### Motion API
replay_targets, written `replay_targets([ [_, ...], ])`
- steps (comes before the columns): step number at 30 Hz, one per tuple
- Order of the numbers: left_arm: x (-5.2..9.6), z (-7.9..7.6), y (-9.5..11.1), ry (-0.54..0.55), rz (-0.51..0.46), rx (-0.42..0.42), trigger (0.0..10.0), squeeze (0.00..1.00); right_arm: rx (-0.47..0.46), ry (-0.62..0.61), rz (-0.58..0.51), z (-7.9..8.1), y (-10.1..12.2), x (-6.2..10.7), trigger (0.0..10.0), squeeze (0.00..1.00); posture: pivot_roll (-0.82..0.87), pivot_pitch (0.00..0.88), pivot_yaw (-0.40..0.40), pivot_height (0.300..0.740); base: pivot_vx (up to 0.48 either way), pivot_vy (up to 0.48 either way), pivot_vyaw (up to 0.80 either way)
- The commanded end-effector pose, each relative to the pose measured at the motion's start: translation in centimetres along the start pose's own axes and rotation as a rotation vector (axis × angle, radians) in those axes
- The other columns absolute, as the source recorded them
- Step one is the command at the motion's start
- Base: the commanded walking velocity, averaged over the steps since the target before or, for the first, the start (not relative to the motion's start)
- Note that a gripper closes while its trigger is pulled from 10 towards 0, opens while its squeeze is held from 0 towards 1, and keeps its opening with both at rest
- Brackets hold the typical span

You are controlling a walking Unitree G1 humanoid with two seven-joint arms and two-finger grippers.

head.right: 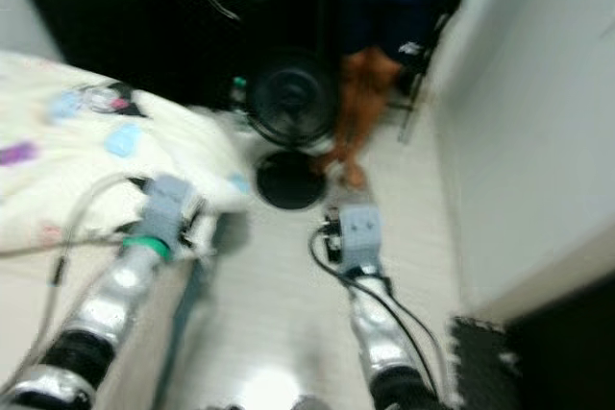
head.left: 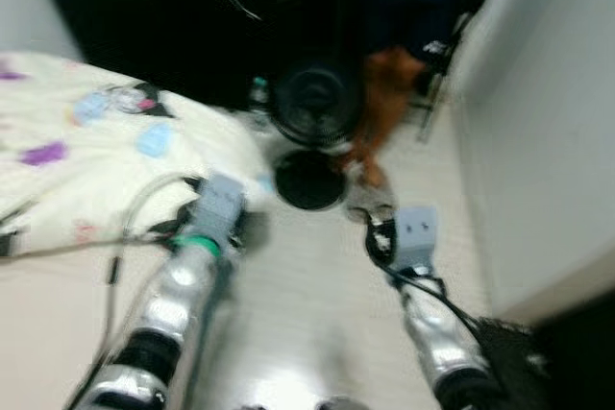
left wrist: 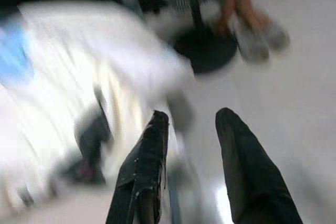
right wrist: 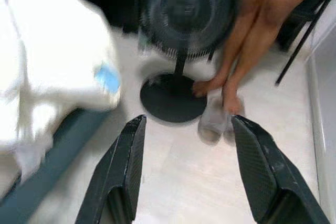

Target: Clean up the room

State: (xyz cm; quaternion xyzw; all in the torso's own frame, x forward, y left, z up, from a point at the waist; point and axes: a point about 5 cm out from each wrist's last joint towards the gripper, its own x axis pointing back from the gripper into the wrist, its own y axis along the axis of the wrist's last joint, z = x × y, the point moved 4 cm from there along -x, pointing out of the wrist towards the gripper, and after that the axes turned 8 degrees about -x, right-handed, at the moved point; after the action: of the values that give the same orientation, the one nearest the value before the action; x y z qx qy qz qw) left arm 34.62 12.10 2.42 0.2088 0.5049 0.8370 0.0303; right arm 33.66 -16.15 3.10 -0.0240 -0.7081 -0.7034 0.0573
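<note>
The scene is viewed from the head by the two eye views, looking forward and down over both arms; the pale floor (head.left: 307, 276), a black fan (head.left: 312, 108) far ahead and the bedding (head.left: 86, 141) at left are shared. The fan (right wrist: 181, 11) and a person's legs (right wrist: 247, 40) are seen from low by the right wrist view, and the bedding (left wrist: 79, 72) closely by the left.

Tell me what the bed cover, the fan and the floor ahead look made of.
Bed cover: soft fabric, matte cream with coloured cartoon prints; it rumples and drapes over the edge. Fan: black, likely plastic with a fine wire-like grille, on a smooth round base. Floor: pale, hard and glossy, probably tile or laminate; it throws glare. Motion blur hides finer texture.
</note>
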Motion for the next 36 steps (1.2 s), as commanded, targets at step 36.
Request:
replay_targets([
  [36,0.1,-1.7,-1.2,-0.048,0.04,-0.025,10.0,0.0,0.068,0.05,0.044,0.4,-1.8,0.9,10.0,0.0,-0.05,0.035,0.033,0.74,0.0,0.0,0.7],
])
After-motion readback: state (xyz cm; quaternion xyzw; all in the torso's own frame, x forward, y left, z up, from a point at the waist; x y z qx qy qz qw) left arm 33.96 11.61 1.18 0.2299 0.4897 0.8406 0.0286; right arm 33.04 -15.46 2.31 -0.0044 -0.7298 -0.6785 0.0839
